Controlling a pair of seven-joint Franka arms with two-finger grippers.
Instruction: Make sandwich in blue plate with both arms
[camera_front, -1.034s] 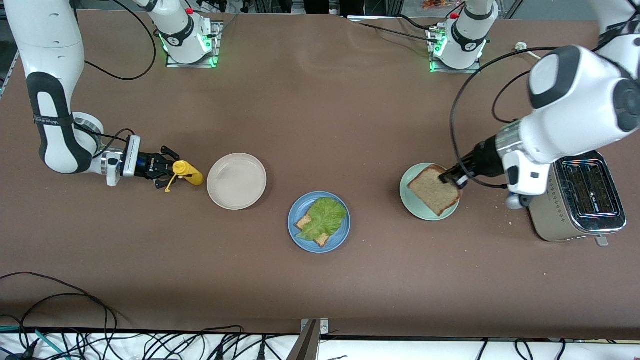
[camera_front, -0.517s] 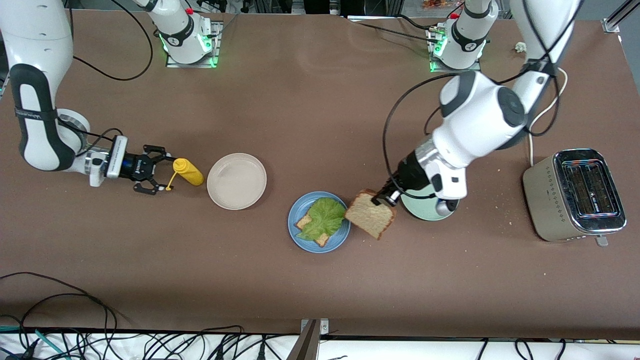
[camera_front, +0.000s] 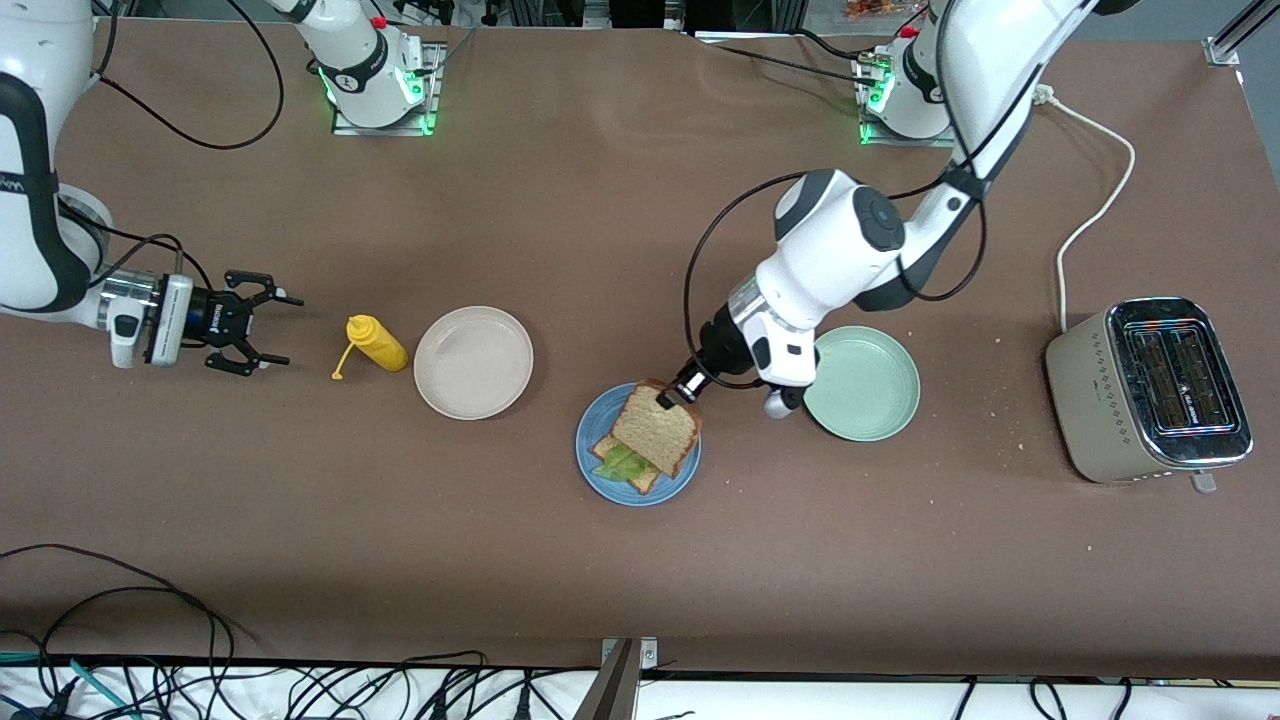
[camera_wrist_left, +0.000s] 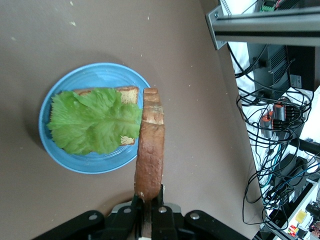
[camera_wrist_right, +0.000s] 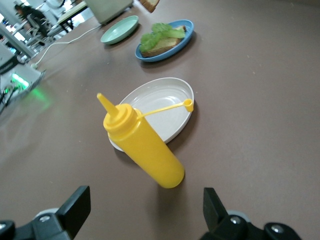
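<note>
Front view: we find the left gripper (camera_front: 678, 391) clamped on the top bread slice (camera_front: 656, 429) over the blue plate (camera_front: 590, 460), not yet released. The right gripper (camera_front: 262, 322) waits, spread wide and empty, near the mustard bottle (camera_front: 374, 343).

Left wrist view: lettuce (camera_wrist_left: 95, 120) covers the bottom slice (camera_wrist_left: 125, 95).

Right wrist view: beige plate (camera_wrist_right: 165, 102) just beside the bottle; nothing obstructs.

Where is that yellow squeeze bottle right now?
The yellow plastic squeeze bottle stands upright on the brown table, beside the round beige plate, toward the right arm's end; the open right gripper is nearby.
</note>
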